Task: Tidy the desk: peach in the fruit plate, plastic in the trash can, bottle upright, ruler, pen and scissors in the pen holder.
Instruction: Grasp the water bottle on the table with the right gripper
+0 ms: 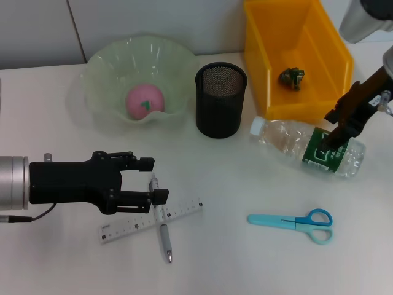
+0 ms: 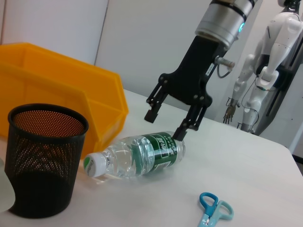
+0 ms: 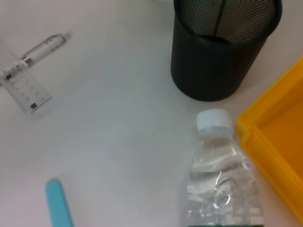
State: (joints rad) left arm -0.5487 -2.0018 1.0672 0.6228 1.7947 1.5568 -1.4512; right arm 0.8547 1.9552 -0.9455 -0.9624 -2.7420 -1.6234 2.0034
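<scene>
The peach (image 1: 145,101) is sitting inside the pale green fruit plate (image 1: 98,67) toward the far left of the surface (image 1: 245,258), with the plate lying just left of the black mesh pen holder (image 1: 220,101). Nearer the front edge on the left, I am holding my left fingers (image 1: 152,181) spread apart and low over the surface, one tip by the pen's upper end. The pen (image 1: 162,221) is lying across the clear ruler (image 1: 150,220), the two crossing just in front of my left fingers. The pen holder is standing upright near the far middle of the surface and looks empty in the right wrist view. Right of it, the yellow trash can (image 1: 264,61) is sitting along the far edge with a small dark crumpled piece of plastic (image 1: 292,77) on its floor. Just in front of the can, the bottle (image 1: 307,147) is lying on its side, white cap pointing toward the pen holder and green label toward the right edge. I am holding my right fingers (image 1: 345,126) spread open over the label end, one tip above the label. The blue scissors (image 1: 295,222) are lying closed toward the front right, handles pointing at the right edge.
</scene>
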